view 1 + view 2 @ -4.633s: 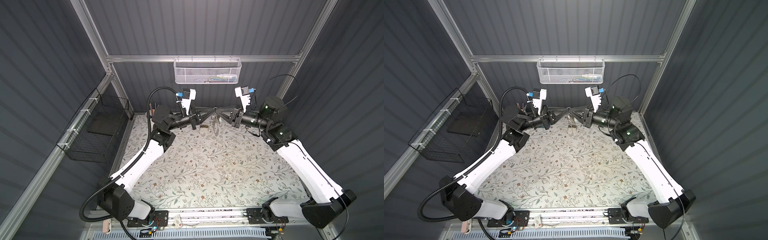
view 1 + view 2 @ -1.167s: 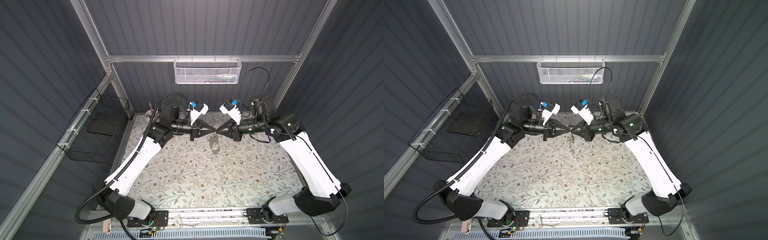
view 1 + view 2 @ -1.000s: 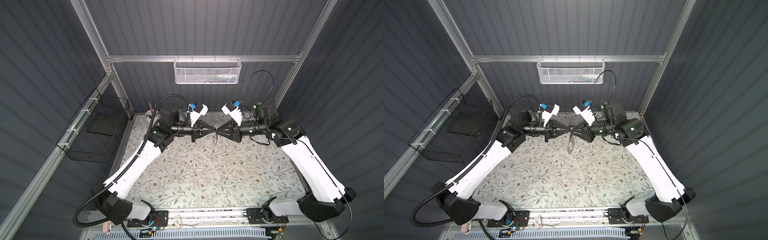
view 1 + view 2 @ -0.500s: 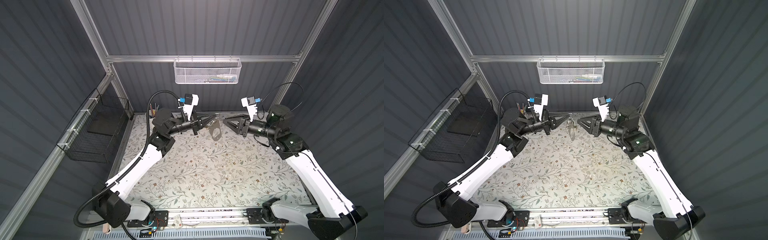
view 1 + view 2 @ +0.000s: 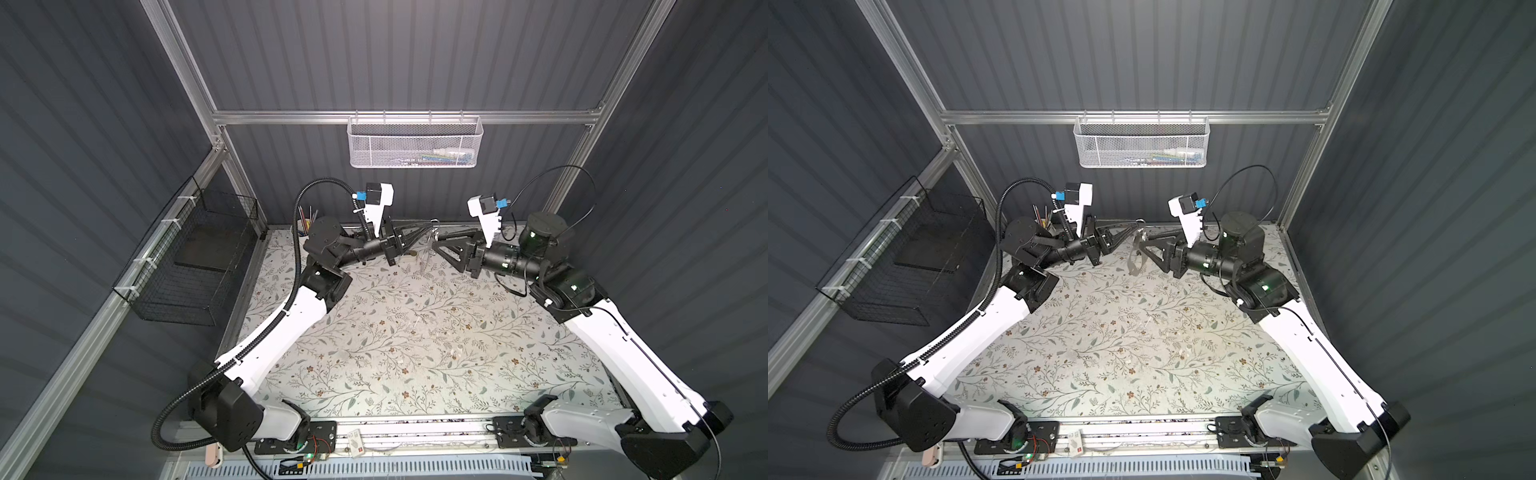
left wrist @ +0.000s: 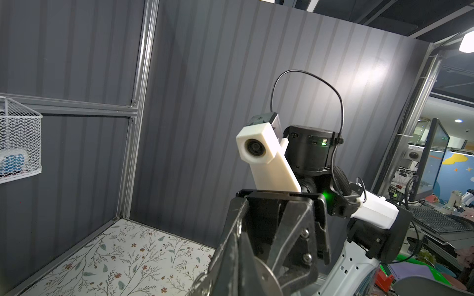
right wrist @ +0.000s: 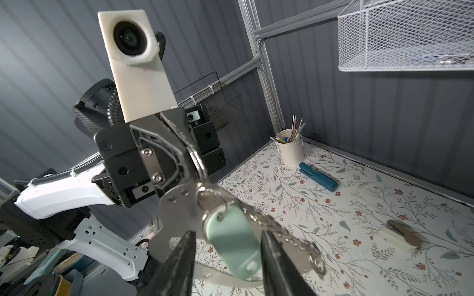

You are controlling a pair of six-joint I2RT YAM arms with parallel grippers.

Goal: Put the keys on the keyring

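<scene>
Dark grey ribbed walls enclosed a floral-patterned worktop [image 5: 415,332]. Both arms were raised over its rear part, with the wrists turned toward each other and the hands nearly tip to tip. The left hand [image 5: 1136,227] was clamped shut on a silver wire ring of the keyring [image 7: 177,212], whose flat grey fob hung below it, clear of the worktop. The keys [image 7: 230,241], marked by a mint-green oval tag, hung against the fob from a small ring. Whether that ring was threaded onto the keyring could not be told. The right hand [image 7: 228,232] was held with its jaws apart, one finger on each side of the tag, with a gap showing on each side. A teal case [image 7: 318,176], a white pen pot [image 7: 291,151] and a tan-and-white lump [image 7: 402,237] were set on the worktop beyond.
</scene>
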